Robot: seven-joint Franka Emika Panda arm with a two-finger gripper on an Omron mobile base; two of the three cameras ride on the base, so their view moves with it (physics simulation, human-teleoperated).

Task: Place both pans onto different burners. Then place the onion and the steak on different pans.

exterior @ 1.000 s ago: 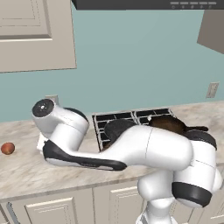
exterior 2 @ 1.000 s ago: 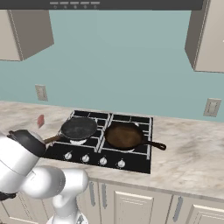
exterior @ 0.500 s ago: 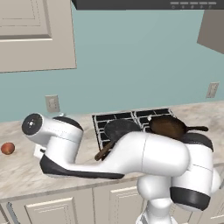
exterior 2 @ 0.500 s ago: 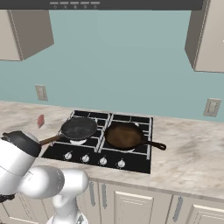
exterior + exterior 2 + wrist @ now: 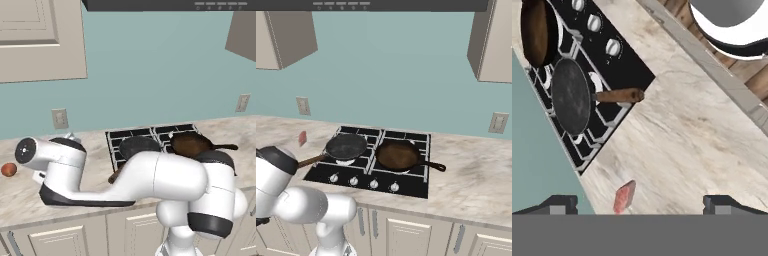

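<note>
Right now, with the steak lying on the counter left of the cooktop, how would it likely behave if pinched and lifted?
The steak is a narrow, thick piece that rises from the counter, so the open fingers could probably get around it. Being small, it is likely light. It may sag or slip if pinched by one edge.

Both pans (image 5: 346,146) (image 5: 397,154) sit on front burners (image 5: 346,161); steak (image 5: 624,196) and onion (image 5: 8,170) lie on the counter.

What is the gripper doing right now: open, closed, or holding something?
Gripper: open and holding nothing, above the counter near the steak.
</note>
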